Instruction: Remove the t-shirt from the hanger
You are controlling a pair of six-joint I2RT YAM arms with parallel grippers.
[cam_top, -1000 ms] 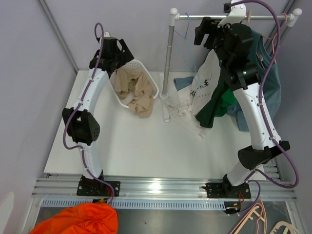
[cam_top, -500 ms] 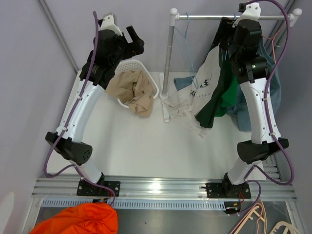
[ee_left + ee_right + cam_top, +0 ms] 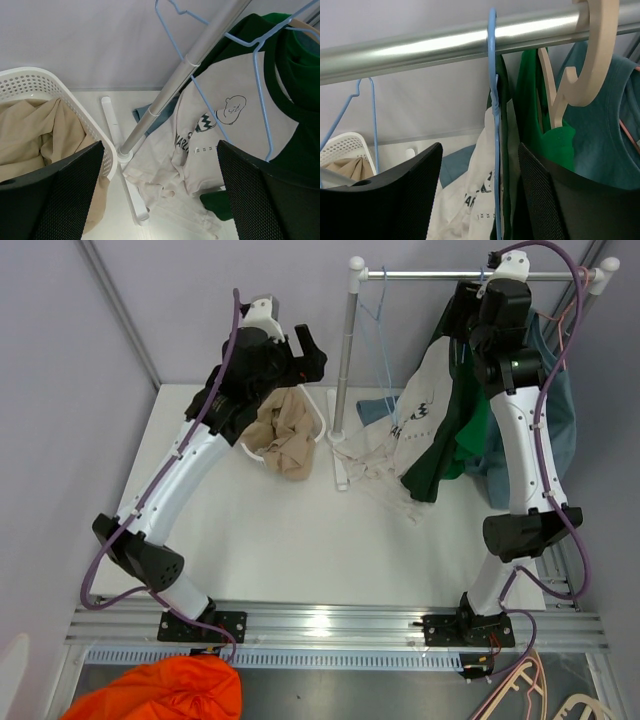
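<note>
While the cream-and-green t-shirt [image 3: 428,400] hangs on a blue hanger [image 3: 493,115] from the rail [image 3: 420,47], the right claw [image 3: 479,150] sits open just below that rail, facing the hanger; the left claw [image 3: 160,150] is open near the basket [image 3: 30,82] on the bench [image 3: 300,540].

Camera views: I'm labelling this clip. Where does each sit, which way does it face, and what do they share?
Top external: above, behind the bases, looking down on the white table; both whole arms, left gripper, right gripper.
Left wrist: on the raised left arm, facing the cream-and-green printed t-shirt on a light-blue wire hanger; two black fingers.
Right wrist: below the silver metal rail, facing it; black fingers at bottom.
Shared: all show that t-shirt.
</note>
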